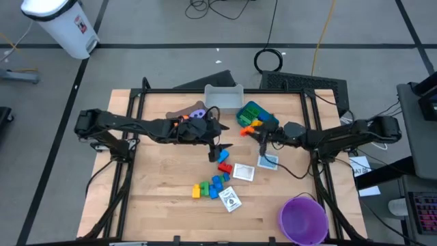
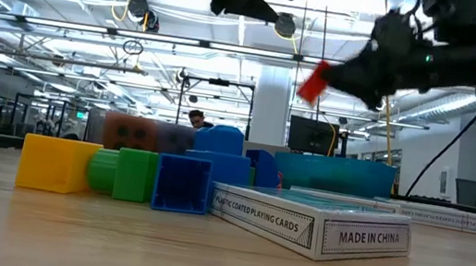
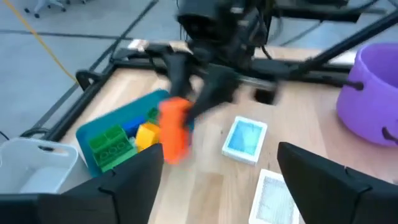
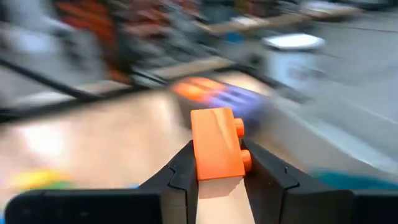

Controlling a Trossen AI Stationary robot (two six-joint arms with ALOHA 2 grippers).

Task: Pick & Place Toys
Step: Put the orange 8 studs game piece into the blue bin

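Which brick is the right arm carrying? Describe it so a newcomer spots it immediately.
Start at the blue bin by the table's far edge. Just in front of it, the right tool is shut on an orange-red brick, held off the table, unlike the bricks lying in the cluster nearer the front.

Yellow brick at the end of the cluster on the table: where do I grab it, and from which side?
Come straight down on the yellow brick and pinch its two free sides. It lies flat at the row's outer end, with a green brick against only one side.

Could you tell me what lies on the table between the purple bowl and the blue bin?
In the high view, a white card with a blue face lies between the purple bowl and the blue bin; otherwise bare wood.
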